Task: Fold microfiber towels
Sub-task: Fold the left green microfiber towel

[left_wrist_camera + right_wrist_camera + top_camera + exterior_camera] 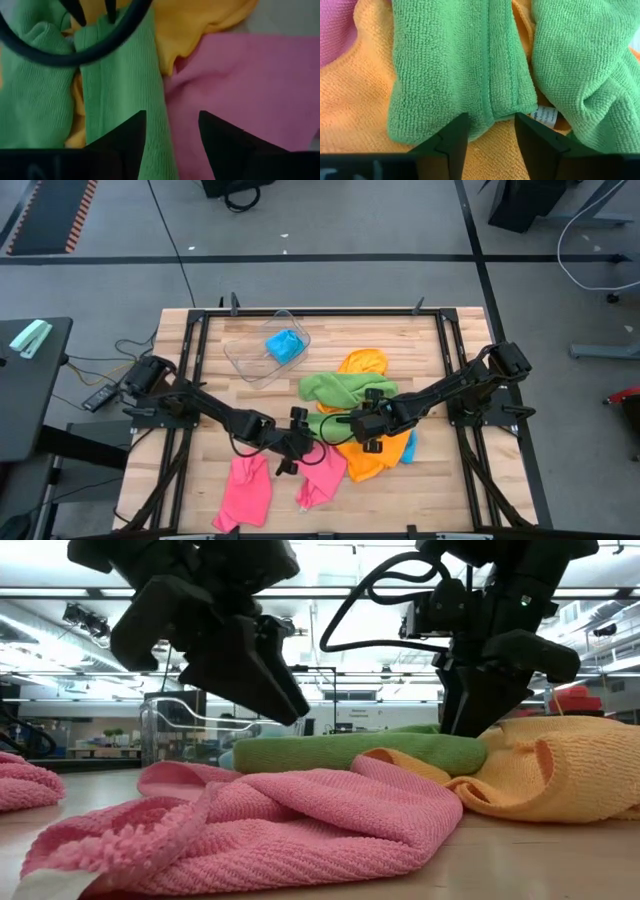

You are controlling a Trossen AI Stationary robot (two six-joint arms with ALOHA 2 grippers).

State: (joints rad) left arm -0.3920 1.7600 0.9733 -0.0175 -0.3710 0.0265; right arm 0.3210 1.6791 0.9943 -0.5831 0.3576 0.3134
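Left pincer [172, 137], right pincer [491, 135] parted over green towel [455, 65].

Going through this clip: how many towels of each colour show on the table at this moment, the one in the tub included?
Pink towels: 2
Green towels: 2
Orange towels: 2 patches, possibly one cloth
Blue towels: 2, one in the clear tub, one edge under the orange
Total: 8 at most
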